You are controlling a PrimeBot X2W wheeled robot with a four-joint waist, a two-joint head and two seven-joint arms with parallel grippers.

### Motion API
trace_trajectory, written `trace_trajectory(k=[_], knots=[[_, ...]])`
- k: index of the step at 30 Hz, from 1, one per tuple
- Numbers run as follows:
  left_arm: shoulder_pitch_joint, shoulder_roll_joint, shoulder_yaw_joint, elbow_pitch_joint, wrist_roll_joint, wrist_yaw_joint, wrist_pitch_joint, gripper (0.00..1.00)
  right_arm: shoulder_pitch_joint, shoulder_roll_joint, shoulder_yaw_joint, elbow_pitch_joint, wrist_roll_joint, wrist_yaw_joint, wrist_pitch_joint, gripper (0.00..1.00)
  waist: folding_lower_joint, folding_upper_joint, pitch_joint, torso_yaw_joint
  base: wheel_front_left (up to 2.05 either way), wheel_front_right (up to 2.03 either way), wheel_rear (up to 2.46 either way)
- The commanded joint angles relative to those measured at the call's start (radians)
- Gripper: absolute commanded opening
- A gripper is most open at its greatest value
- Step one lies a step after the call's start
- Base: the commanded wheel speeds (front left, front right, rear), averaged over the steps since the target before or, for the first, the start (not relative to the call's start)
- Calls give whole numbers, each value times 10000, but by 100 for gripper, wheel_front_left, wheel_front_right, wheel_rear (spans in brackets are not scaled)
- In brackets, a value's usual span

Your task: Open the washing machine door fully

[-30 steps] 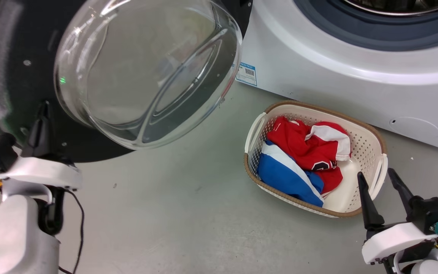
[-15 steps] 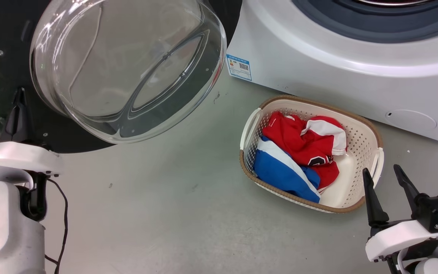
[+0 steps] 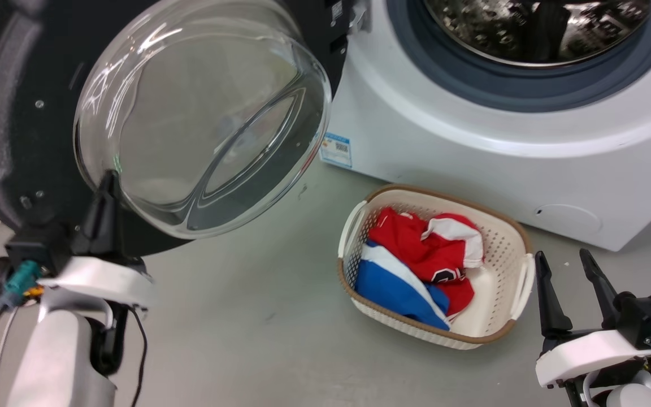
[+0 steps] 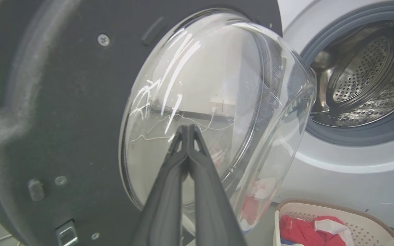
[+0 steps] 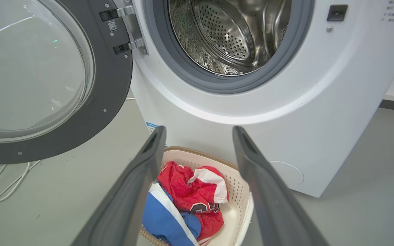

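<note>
The washing machine door (image 3: 9, 141) stood swung well out on its hinge (image 5: 132, 27) at the left of the white machine (image 3: 472, 169), its inner face and the bulging glass bowl (image 3: 201, 113) turned toward the robot and the steel drum (image 3: 534, 28) uncovered. It looked at or near the end of its swing.

A further push could have gone wrong in 2 ways. Thin tips set on smooth, curved glass would have slid off sideways, and a push past the stop would have loaded the hinge. Left alone, the door might also have drifted back.

The left hand (image 4: 186, 129) had its 2 fingers pressed together on nothing, tips up against the lower part of the bowl; whether they touched the glass could not be told. The right hand (image 3: 561, 254) hung empty with fingers spread wide, just beside the laundry basket (image 3: 527, 280) on the floor and well apart from the door.
</note>
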Motion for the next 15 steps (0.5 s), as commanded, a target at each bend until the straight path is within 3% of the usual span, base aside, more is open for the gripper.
trace_trajectory(k=[1,15], knots=[[314,-43,-160,-176,57,8,24,0,-72,41,-31,77,66,-7,-86,100,0,0,-365,-309,0,0,0],[2302,-960,-883,-1617,209,169,23,0,248,115,-42,-149,498,-7,-316,100,0,0,-1293,-1965,0,0,0]])
